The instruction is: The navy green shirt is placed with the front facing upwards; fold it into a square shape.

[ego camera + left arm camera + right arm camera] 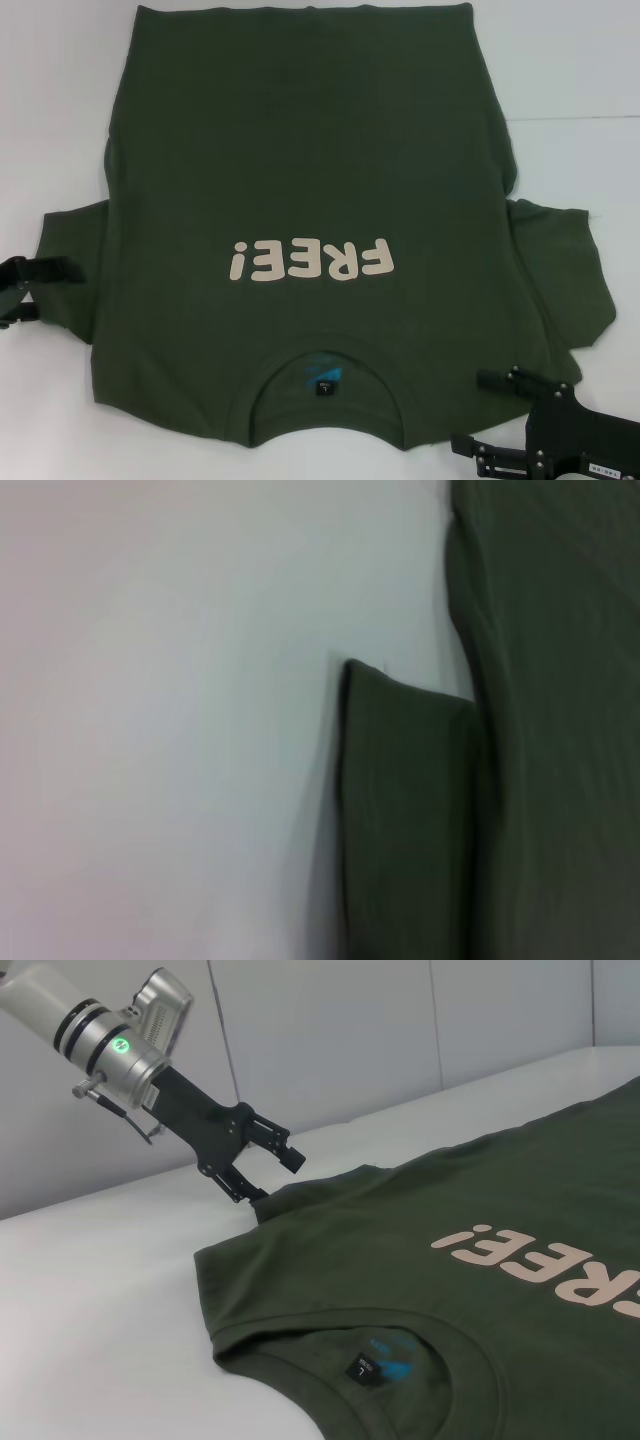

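The navy green shirt (300, 150) lies flat on the white table, front up, with its cream "FREE!" print (310, 262) upside down to me. Its round collar (325, 360) and blue label face my near edge. My left gripper (38, 290) stands open at the tip of the left sleeve (70, 235). In the right wrist view the left gripper (272, 1178) has its lower finger at the sleeve's edge on the shirt (450, 1290). My right gripper (470, 412) is open just off the shirt's near right shoulder. The left wrist view shows the sleeve (400, 810), the shirt's body beside it and the bare table.
The white table (60, 100) shows bare on both sides of the shirt. The right sleeve (565, 270) spreads out toward the right edge. A pale wall (400, 1030) stands behind the table in the right wrist view.
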Available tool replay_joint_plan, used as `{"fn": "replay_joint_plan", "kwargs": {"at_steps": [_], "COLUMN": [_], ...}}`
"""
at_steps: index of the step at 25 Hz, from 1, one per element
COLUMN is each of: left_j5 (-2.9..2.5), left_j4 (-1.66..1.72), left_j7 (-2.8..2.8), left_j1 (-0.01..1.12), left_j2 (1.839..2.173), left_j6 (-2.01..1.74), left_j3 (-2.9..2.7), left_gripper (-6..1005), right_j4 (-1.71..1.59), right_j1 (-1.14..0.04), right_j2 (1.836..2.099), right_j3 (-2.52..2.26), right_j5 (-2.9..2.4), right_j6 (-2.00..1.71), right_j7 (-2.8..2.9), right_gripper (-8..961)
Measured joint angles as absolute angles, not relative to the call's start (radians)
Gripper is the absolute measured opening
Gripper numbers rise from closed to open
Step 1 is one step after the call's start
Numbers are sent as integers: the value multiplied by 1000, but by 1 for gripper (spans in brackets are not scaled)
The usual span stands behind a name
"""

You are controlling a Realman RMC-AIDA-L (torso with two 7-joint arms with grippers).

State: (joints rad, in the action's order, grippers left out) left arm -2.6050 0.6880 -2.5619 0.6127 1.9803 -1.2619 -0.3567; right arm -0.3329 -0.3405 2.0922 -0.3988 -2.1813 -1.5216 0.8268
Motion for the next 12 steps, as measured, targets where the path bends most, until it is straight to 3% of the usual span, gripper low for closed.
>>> {"fn": "replay_joint_plan", "kwargs": {"at_steps": [12], "left_j5": [-2608], "left_j4": [672], "left_j7": [-2575], "left_j1": [630], "left_j2": [1980], "left_j6": [-1263], "left_j3": [-359], "left_gripper": [793], "right_j4": [-333], "right_j1": [-338], "right_j2": [2092], "right_j3": [-393], "right_j5": [-2181], "right_j6": [-1528], "right_j7": [827], "right_gripper": [931]}}
